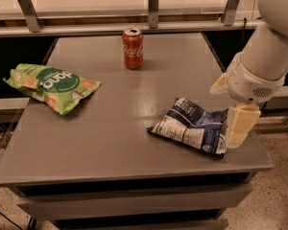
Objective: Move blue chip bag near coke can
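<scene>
The blue chip bag [192, 127] lies crumpled on the grey table [110, 138], near its front right corner, with its white print panels up. The coke can [133, 48] stands upright at the back middle of the table, well apart from the bag. My gripper [239, 127] hangs from the white arm at the right and sits right at the bag's right end, low over the table.
A larger green chip bag [52, 86] lies at the left side of the table. Metal rails and posts [153, 6] run behind the table's back edge. The table's right edge is just under my gripper.
</scene>
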You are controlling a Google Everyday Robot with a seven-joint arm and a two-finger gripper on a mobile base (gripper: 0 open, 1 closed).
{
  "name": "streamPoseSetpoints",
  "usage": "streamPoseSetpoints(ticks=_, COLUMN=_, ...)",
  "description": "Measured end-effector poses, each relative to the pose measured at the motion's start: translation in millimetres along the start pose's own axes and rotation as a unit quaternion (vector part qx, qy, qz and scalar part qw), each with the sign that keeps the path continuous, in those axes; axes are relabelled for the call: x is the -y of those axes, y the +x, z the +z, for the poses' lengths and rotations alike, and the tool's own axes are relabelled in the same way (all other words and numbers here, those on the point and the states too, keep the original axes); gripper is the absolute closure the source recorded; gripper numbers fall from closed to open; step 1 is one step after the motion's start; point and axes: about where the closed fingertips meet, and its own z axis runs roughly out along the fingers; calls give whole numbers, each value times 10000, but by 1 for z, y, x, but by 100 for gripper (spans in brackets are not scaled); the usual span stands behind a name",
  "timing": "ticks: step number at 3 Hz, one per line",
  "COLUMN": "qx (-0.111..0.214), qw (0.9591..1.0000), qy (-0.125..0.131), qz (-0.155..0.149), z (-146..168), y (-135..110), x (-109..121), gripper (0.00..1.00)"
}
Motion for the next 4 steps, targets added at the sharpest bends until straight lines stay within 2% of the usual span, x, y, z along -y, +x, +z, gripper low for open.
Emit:
streamPoseSetpoints(ticks=1, qx=217, qw=9995, qy=-215, qz=-47, z=12, y=2, x=-2, gripper=41)
streamPoseSetpoints(ticks=2, qx=541, qw=9981, qy=-298, qz=-60, z=12, y=-3, x=-1, gripper=65)
streamPoseSetpoints(ticks=3, qx=1070, qw=9926, qy=-369, qz=434, z=0, y=0, x=7, gripper=88)
streamPoseSetpoints(ticks=4, qx=1471, qw=9791, qy=-312, qz=1370, z=-17, y=16, x=16, gripper=100)
